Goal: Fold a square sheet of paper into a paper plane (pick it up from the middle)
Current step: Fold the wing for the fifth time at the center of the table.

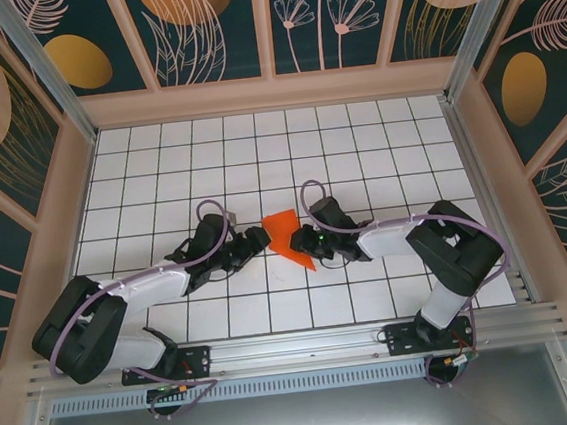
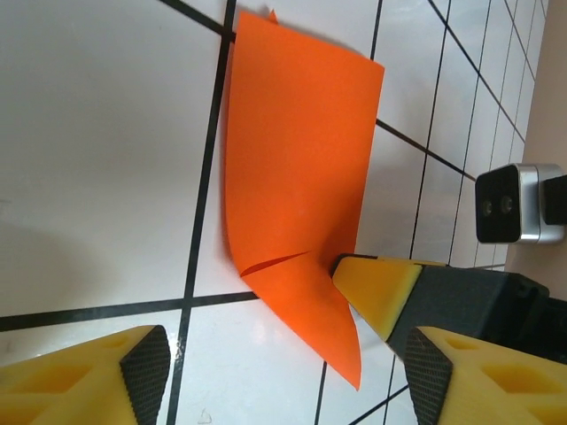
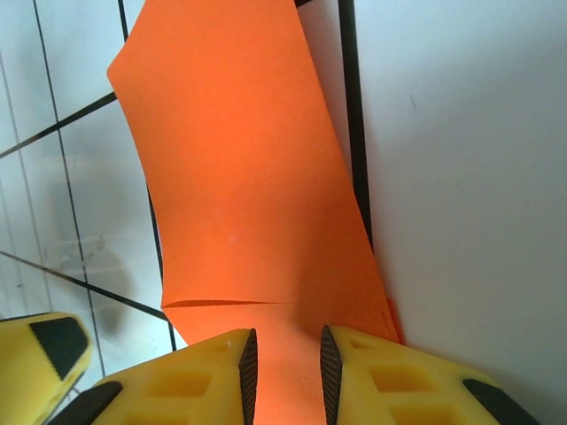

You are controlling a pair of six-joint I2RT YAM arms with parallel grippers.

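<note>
Sheet of paper, bright orange-red and folded to a narrow, pointed shape, lying near the middle of the table between the two grippers. One short crease crosses it near the pointed end, and its long edges curve slightly. Right gripper: the black pads of its yellow fingers are slightly apart at the near end of the paper, not pinching it. Left gripper: jaws spread wide, one pad on each side of the paper's pointed tip and neither touching it; the tip of a right finger meets the sheet just beyond. Surface: flat white tabletop ruled with thin black lines into square tiles. Surround: walls on three sides, dark teal panels printed with pale leaves, flowers and gold ovals, set in light frames. Near edge: a metal rail carrying both arm bases
</note>
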